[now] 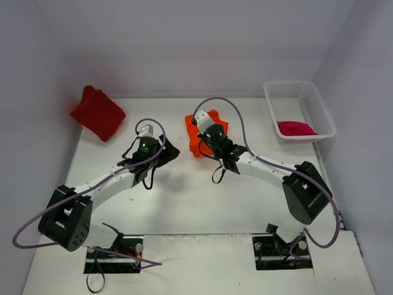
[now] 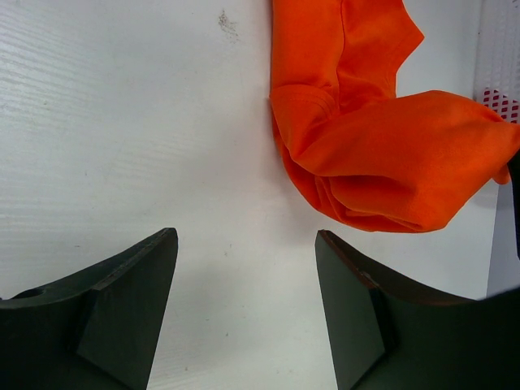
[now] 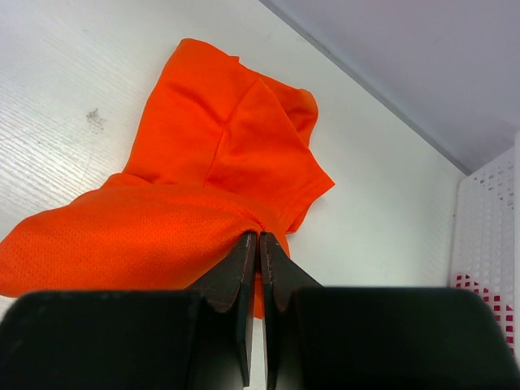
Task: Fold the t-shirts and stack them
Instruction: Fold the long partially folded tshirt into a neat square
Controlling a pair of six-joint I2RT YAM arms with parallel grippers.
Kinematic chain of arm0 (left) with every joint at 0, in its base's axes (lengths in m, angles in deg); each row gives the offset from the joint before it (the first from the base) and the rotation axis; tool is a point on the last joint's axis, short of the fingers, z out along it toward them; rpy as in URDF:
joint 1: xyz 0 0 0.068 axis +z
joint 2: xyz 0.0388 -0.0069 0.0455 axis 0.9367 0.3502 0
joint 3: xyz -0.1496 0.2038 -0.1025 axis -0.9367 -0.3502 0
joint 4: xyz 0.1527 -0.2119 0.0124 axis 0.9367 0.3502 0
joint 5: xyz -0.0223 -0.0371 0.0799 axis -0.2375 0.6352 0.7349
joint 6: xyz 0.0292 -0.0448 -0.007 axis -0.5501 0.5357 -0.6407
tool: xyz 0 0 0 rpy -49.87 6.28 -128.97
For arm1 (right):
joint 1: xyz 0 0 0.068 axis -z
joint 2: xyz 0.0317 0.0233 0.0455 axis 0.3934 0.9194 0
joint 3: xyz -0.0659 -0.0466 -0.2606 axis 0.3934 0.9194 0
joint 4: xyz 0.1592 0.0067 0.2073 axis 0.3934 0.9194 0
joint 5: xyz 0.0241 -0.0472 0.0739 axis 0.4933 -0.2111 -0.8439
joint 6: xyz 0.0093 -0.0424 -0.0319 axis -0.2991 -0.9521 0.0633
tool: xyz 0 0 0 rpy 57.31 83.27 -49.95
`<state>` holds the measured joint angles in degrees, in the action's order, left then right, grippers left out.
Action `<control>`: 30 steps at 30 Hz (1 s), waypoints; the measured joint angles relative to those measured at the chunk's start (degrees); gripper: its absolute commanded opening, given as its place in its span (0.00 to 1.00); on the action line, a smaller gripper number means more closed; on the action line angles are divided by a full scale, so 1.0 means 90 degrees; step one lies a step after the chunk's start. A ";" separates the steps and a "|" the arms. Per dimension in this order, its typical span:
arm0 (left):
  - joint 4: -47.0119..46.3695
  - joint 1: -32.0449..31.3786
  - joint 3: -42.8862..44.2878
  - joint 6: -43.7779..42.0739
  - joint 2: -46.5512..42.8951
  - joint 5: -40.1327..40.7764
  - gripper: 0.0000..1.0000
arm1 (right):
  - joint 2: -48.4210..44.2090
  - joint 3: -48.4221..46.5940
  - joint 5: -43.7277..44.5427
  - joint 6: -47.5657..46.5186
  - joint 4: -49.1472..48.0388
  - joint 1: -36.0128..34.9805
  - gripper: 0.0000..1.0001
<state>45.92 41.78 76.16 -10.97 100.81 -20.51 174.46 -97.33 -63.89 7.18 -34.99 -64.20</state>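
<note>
The bright orange cloth t-shirt (image 1: 194, 139) lies bunched near the middle of the white table (image 1: 184, 203), towards its far edge, between the two arms. The right gripper (image 3: 258, 237) has its two dark fingers pressed together on it. In the right wrist view the mesh-textured cloth puckers into the fingertips, so the claw is clamped on a fold at the shirt's near edge. The rest of the garment spreads away from the claw, one sleeve lying flat on the table towards the back wall. The left gripper (image 2: 246, 236) stands with its fingers wide apart over bare table and grips nothing. In its wrist view the orange shirt lies ahead of the claw and off to the right. The shirt's rounded, doubled-over fold is close to the tip of the right-hand finger (image 2: 349, 301) but does not touch it. A small dark smudge (image 2: 228, 22) marks the tabletop just left of the cloth. The dark red cloth t-shirt (image 1: 97, 114) lies folded into a flat, squarish shape at the far left corner of the table, well apart from both claws. The crimson-pink cloth t-shirt (image 1: 296, 128) lies inside the white plastic mesh basket (image 1: 320, 110) at the far right of the table, to the right of the right arm.
</note>
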 measured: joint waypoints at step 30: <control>0.0019 0.0000 -0.0221 0.0000 0.0000 0.0000 0.63 | 0.0913 -0.0833 -0.0396 -0.0019 -0.0107 0.0568 0.00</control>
<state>46.09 41.78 74.17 -10.97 100.81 -20.51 182.67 -104.83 -67.46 7.00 -35.95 -59.09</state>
